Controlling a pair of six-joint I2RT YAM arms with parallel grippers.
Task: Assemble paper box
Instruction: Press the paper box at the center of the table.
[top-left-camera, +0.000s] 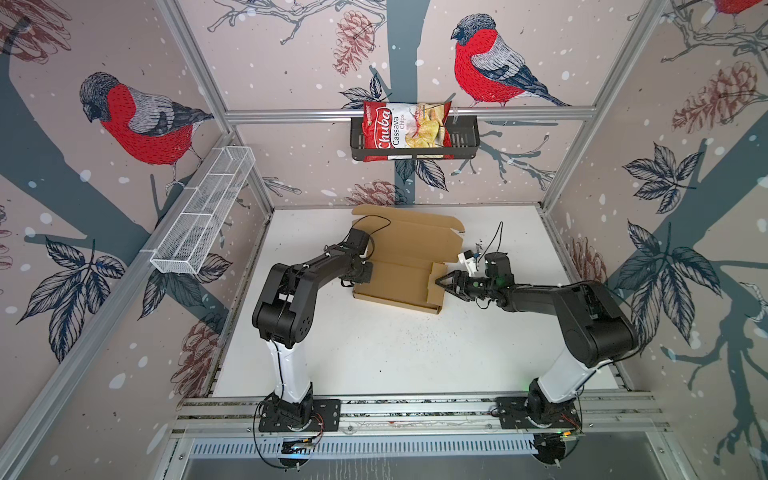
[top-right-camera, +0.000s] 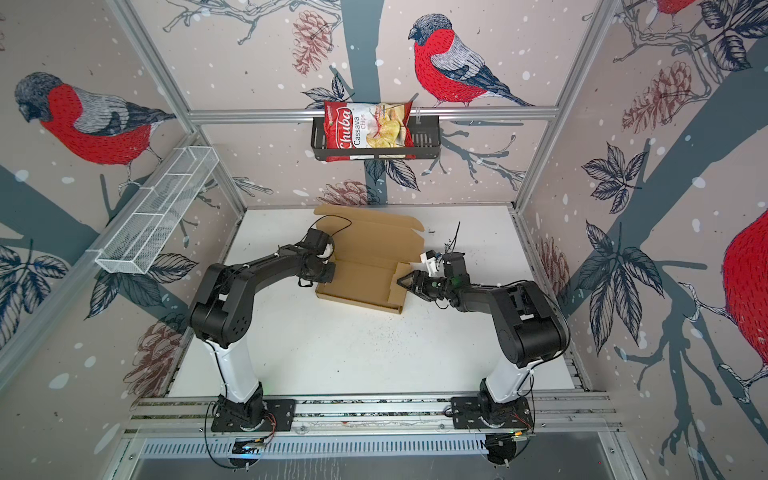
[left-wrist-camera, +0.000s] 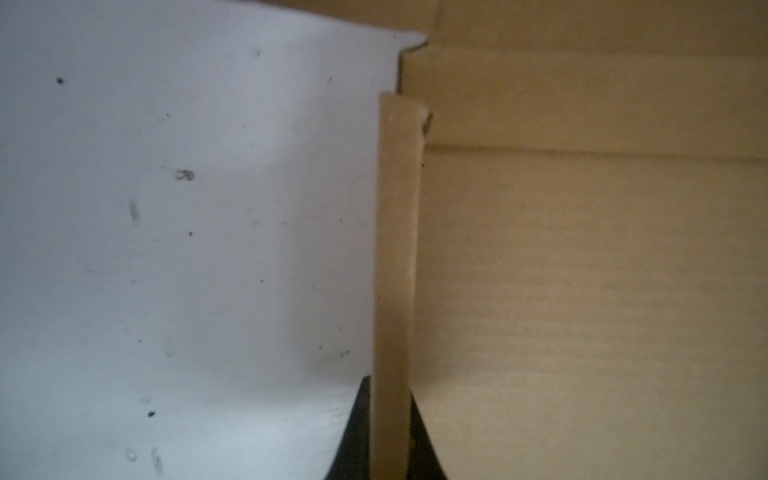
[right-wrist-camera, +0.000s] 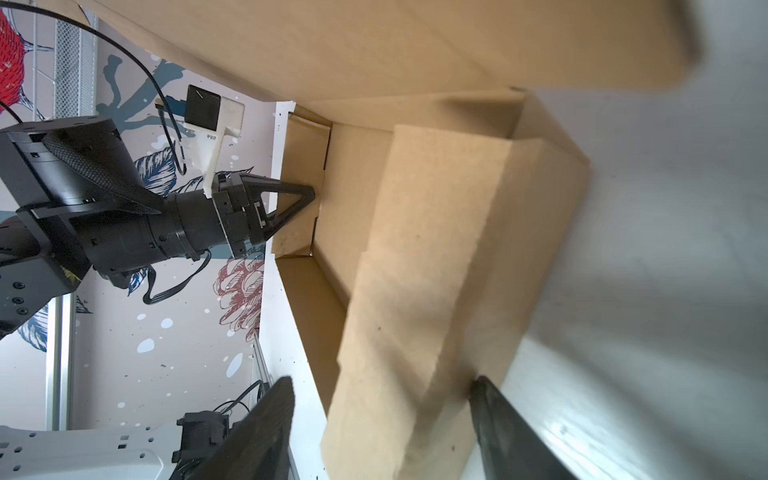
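Box (top-left-camera: 401, 266): brown card, part-folded, on the bench (top-left-camera: 374, 353) toward the middle of the far edge.
Lid (top-left-camera: 411, 230): raised, standing open toward the far edge.
Front wall (top-left-camera: 395, 302): up.
Left wall (left-wrist-camera: 395, 249): upright, pinched.
Right flap (right-wrist-camera: 424, 270): raised, leaning, not tucked.
Left jaws: clenched on the left wall.
Right jaws: released, standing apart either side of the right flap, no grip.
Progress: judged about midway. Tray walls are going up. Likely left: seat the right flap, lock the side walls, close the lid.
Beyond: chips bag (top-left-camera: 405, 129) in wall basket (top-left-camera: 465, 137), well apart from the work.
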